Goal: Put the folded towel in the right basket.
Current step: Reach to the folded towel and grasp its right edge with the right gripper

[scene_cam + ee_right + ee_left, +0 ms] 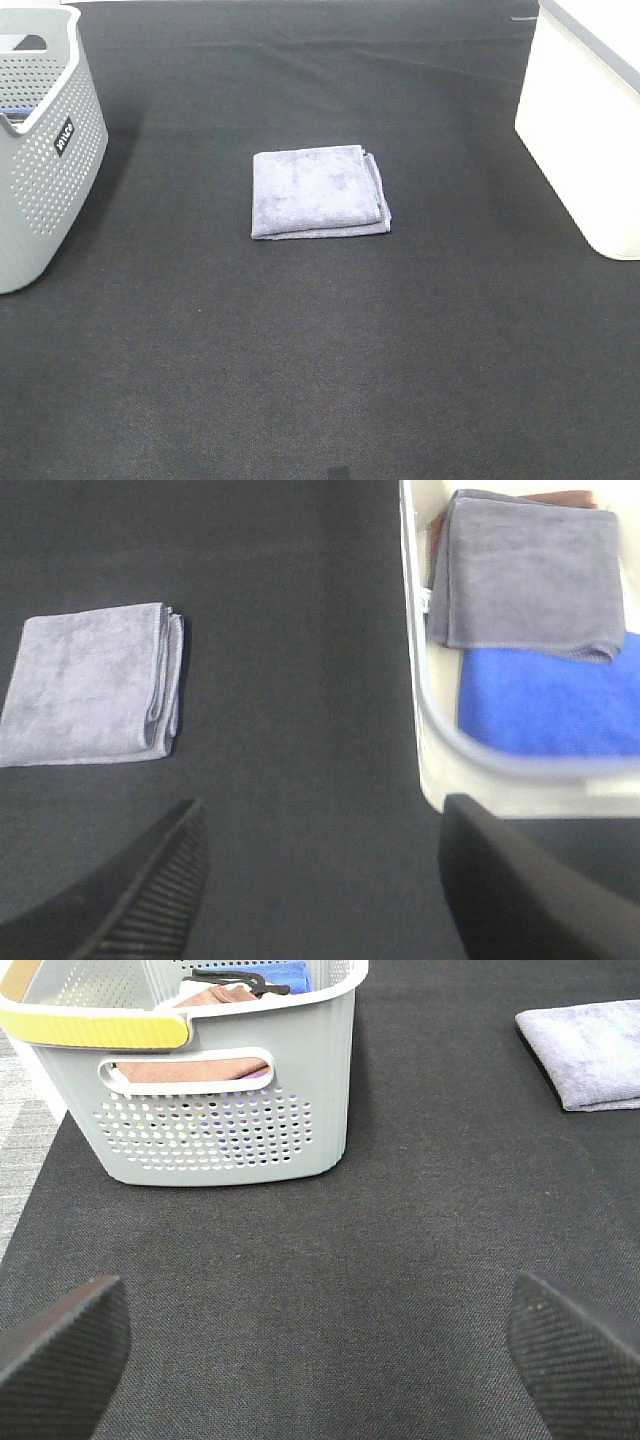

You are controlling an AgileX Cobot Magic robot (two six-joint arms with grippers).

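Observation:
A folded grey-lavender towel (318, 192) lies flat on the black mat in the middle of the table. It also shows in the left wrist view (590, 1052) and the right wrist view (92, 683). The right basket (585, 120) is white and stands at the right edge; in the right wrist view its rim (430, 695) is beside my right gripper. My left gripper (320, 1355) is open and empty, low over the mat in front of the left basket. My right gripper (325, 880) is open and empty, above the mat between the towel and the right basket. Neither gripper shows in the exterior view.
A grey perforated basket (40, 150) stands at the left edge, with a yellow handle (95, 1028) and brown and blue cloths inside. The white basket holds a grey towel (525, 575), a blue towel (550, 705) and a brown one.

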